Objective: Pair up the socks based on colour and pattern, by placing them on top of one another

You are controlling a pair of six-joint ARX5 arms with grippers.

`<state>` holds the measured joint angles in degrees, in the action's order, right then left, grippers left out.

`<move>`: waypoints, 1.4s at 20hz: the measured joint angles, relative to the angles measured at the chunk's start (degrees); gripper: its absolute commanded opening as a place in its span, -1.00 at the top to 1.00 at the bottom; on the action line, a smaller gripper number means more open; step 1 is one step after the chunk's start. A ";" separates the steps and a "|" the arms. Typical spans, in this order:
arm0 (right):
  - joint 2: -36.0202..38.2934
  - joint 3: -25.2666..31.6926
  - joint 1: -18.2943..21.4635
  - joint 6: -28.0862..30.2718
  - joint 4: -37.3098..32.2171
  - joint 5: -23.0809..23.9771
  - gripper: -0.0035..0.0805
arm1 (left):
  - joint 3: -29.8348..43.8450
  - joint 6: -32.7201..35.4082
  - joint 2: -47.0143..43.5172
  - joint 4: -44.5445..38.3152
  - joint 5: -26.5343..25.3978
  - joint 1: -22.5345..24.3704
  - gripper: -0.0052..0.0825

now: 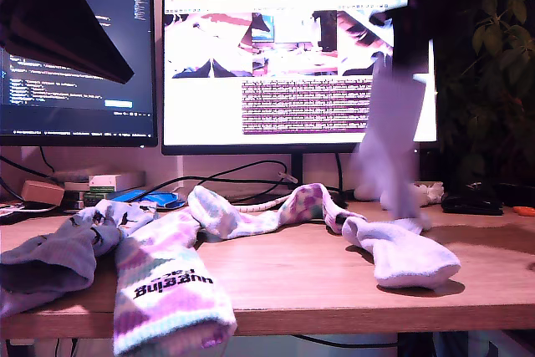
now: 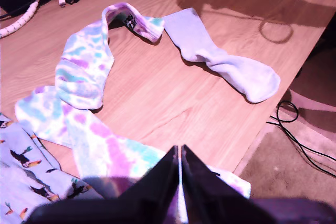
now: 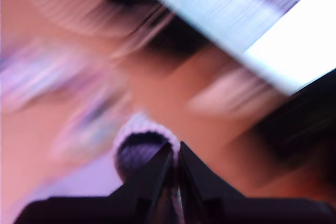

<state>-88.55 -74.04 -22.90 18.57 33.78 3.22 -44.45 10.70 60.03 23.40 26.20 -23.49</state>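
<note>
One plain lavender-white sock (image 1: 391, 144) hangs pinched in your second gripper (image 3: 176, 156); your first gripper (image 2: 179, 153) hovers closed, empty.

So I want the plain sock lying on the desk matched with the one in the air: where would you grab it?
I'd take the plain lavender sock at its cuff end, coming straight down from above. It lies flat and stretched out on the bare desk, and the cuff sits just beside the tie-dye sock, so pinch slightly inward, on plain fabric only.
</note>
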 measured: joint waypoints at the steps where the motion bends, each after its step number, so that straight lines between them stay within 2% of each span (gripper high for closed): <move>1: -1.29 0.00 -1.14 -1.14 0.46 -1.11 0.95 | 0.00 0.00 0.00 0.00 0.13 0.00 0.93; 4: -1.51 -0.02 -5.33 -1.88 3.21 -1.46 0.95 | 0.00 0.00 0.00 0.17 0.17 0.00 0.93; 6: -1.25 -0.02 -7.19 -1.90 8.17 -1.40 0.95 | 0.00 0.00 0.00 0.72 0.17 0.00 0.93; 14: -1.25 -0.02 -7.58 -3.80 19.67 -1.75 0.95 | 0.00 0.00 0.00 1.03 0.24 0.00 0.93; 17: -1.25 -0.02 -8.17 -5.38 20.87 -5.44 0.95 | 0.00 0.00 0.00 1.01 0.24 0.13 0.93; 20: -1.25 -0.02 -8.35 -7.21 21.38 -5.86 0.92 | 0.00 0.00 0.00 0.96 0.24 0.37 0.93; 21: -1.25 -0.02 -8.35 -7.80 21.79 -5.86 0.80 | 0.00 0.00 0.00 0.92 0.24 0.39 0.93; 24: -1.25 -0.02 -8.31 -8.07 24.37 -5.86 0.16 | 0.00 0.00 0.00 0.87 0.24 0.39 0.93; 25: -1.25 -0.02 -8.33 -8.07 25.00 -5.88 0.08 | 0.00 0.00 0.00 0.87 0.24 0.39 0.93; 28: -1.25 -0.02 -8.33 -8.70 25.27 -5.88 0.07 | 0.00 0.00 0.00 0.85 0.26 0.39 0.93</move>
<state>-89.80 -74.06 -31.22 9.87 59.05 -2.66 -44.45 10.70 60.03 24.25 26.46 -23.09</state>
